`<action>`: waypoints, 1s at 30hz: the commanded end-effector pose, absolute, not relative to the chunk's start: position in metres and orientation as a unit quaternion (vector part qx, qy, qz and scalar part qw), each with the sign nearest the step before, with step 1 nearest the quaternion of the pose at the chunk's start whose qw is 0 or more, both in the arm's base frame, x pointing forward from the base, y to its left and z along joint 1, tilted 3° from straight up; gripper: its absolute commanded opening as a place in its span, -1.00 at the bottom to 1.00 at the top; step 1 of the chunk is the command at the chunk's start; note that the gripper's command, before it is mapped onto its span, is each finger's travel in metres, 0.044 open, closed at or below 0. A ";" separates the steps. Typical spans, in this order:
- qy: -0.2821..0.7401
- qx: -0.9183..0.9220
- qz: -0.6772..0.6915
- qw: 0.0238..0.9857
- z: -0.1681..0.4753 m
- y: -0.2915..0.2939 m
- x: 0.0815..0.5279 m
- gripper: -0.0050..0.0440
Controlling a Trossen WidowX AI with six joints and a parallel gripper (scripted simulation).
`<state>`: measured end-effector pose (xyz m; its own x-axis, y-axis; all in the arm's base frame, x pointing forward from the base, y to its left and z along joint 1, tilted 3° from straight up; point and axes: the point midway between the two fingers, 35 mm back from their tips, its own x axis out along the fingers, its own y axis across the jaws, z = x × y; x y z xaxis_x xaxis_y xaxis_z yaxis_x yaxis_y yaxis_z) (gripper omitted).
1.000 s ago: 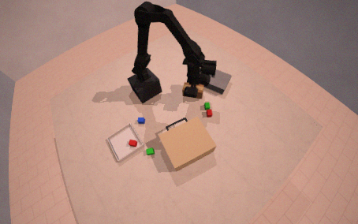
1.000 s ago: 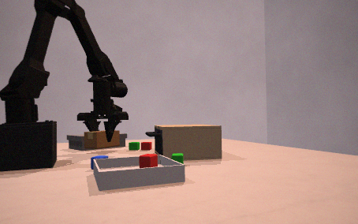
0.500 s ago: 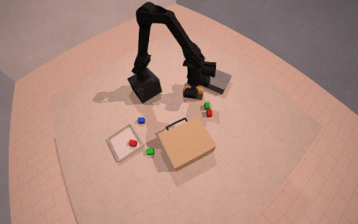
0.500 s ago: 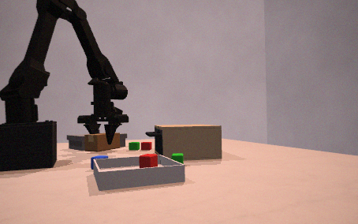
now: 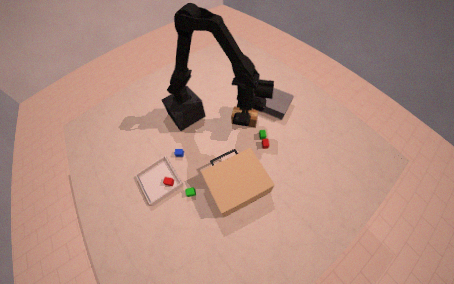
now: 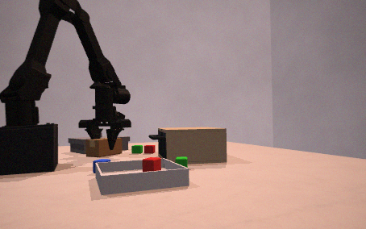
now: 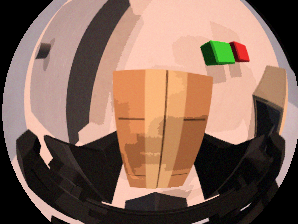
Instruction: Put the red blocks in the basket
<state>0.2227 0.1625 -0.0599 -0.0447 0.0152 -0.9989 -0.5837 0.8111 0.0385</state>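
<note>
My gripper (image 5: 242,120) (image 6: 104,143) (image 7: 158,130) points down and is shut on a brown carton (image 5: 253,118) (image 6: 97,148) (image 7: 165,110), which stands on the table with a finger at either side. The basket (image 5: 144,190) (image 6: 141,182), a shallow grey tray, stands upright with one red block (image 5: 168,181) (image 6: 151,164) inside. Another red block (image 5: 265,143) (image 6: 149,149) (image 7: 241,51) lies close to a green block (image 5: 263,134) (image 6: 137,149) (image 7: 219,53), near the carton. What is inside or under the carton is hidden.
A grey box (image 5: 281,103) (image 6: 76,145) (image 7: 52,87) with a knobbed lid stands beside the carton. A tan drawer cabinet (image 5: 237,180) (image 6: 193,147) (image 7: 270,82) has a black handle. A blue block (image 5: 179,153) (image 6: 98,161) and a green block (image 5: 190,192) (image 6: 181,161) lie near the basket.
</note>
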 end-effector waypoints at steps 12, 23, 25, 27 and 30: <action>0.688 -0.207 0.226 0.658 -0.028 0.162 0.223 1.00; 0.688 -0.207 0.226 0.658 0.038 0.161 0.227 1.00; 0.688 -0.207 0.226 0.658 0.052 0.161 0.227 1.00; 0.688 -0.207 0.226 0.658 0.057 0.161 0.228 1.00; 0.688 -0.207 0.226 0.658 0.057 0.161 0.228 1.00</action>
